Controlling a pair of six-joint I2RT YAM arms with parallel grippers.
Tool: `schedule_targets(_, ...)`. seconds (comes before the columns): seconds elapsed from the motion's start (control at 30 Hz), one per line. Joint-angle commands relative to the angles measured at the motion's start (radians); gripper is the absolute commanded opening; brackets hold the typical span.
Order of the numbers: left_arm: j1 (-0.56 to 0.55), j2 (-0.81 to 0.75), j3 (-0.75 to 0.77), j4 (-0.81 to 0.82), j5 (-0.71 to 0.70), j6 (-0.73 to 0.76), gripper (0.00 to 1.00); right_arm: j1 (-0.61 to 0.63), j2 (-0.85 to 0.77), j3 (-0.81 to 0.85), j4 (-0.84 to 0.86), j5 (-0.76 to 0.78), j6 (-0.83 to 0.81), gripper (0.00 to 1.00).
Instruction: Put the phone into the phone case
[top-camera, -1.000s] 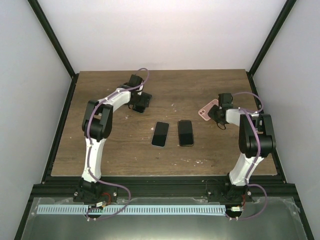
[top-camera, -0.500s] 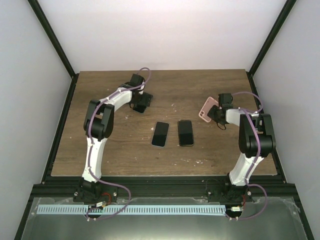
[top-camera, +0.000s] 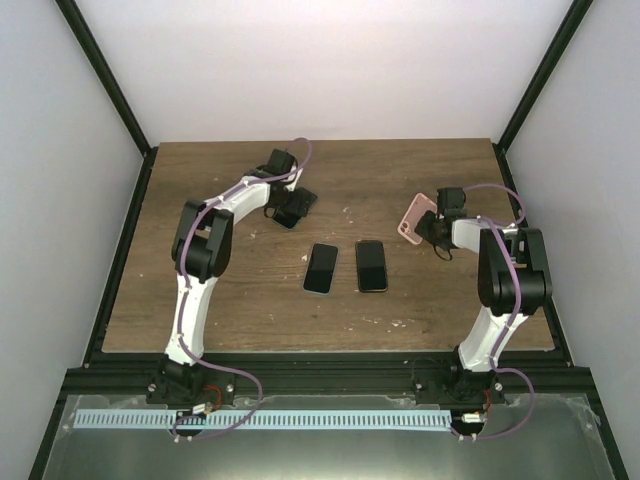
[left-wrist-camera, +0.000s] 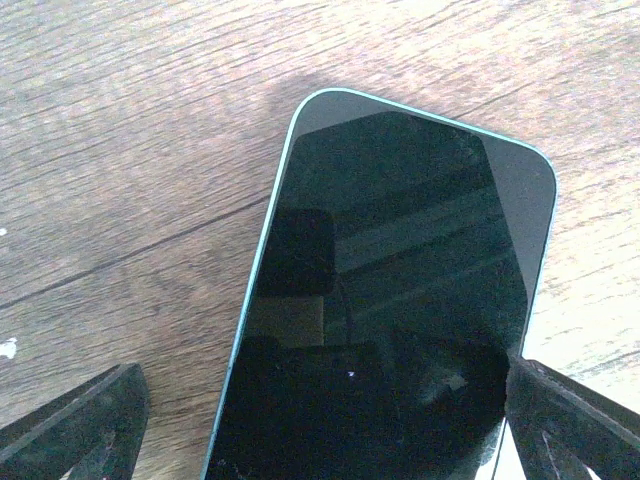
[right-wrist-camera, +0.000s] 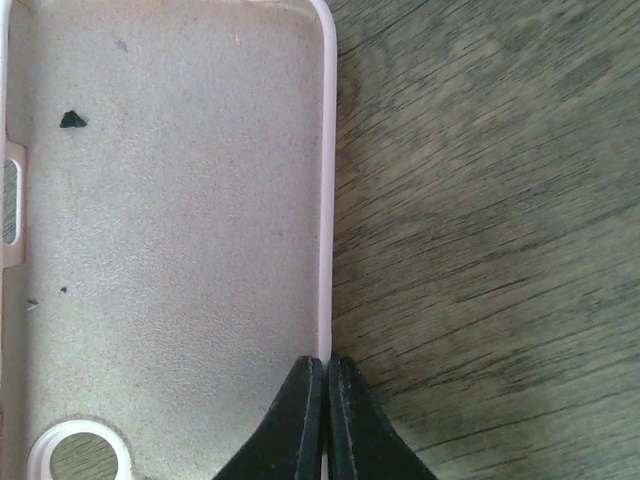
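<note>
A dark phone (left-wrist-camera: 400, 280) with a teal rim lies screen up on the wooden table. My left gripper (left-wrist-camera: 325, 385) is open, one finger on either side of the phone's near end; in the top view this gripper (top-camera: 292, 207) is at the back left of the table and hides most of the phone. The pink phone case (right-wrist-camera: 170, 220) faces me with its pale inner side. My right gripper (right-wrist-camera: 326, 368) is shut on the case's right side wall. In the top view the case (top-camera: 414, 216) lies flat on the table at the right gripper (top-camera: 432, 228).
Two more dark phones lie side by side mid-table, one (top-camera: 321, 268) on the left with a light rim and one (top-camera: 371, 265) on the right. Black frame rails (top-camera: 120, 260) border the table, with white walls beyond.
My right gripper has closed on the case's wall and the case still lies on the table. My left gripper has shifted slightly right and turned over the phone.
</note>
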Motion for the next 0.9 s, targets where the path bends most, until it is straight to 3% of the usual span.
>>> schedule_targets(0.0,-0.010,0.027,-0.016,-0.018,0.057,0.040,0.98,-0.008,-0.019,-0.014,-0.007,-0.025,-0.014,0.01)
schedule_targets(0.17,-0.012,-0.004,-0.069,0.024,0.155,0.055,0.98,-0.008,-0.035,-0.025,-0.003,-0.027,-0.020,0.01)
schedule_targets(0.37,-0.018,-0.005,-0.077,0.041,0.143,0.066,0.98,-0.009,-0.036,-0.037,-0.003,-0.047,-0.020,0.01)
schedule_targets(0.87,-0.052,0.053,-0.018,-0.048,-0.027,0.114,0.98,-0.009,-0.067,-0.015,-0.042,-0.049,-0.039,0.01)
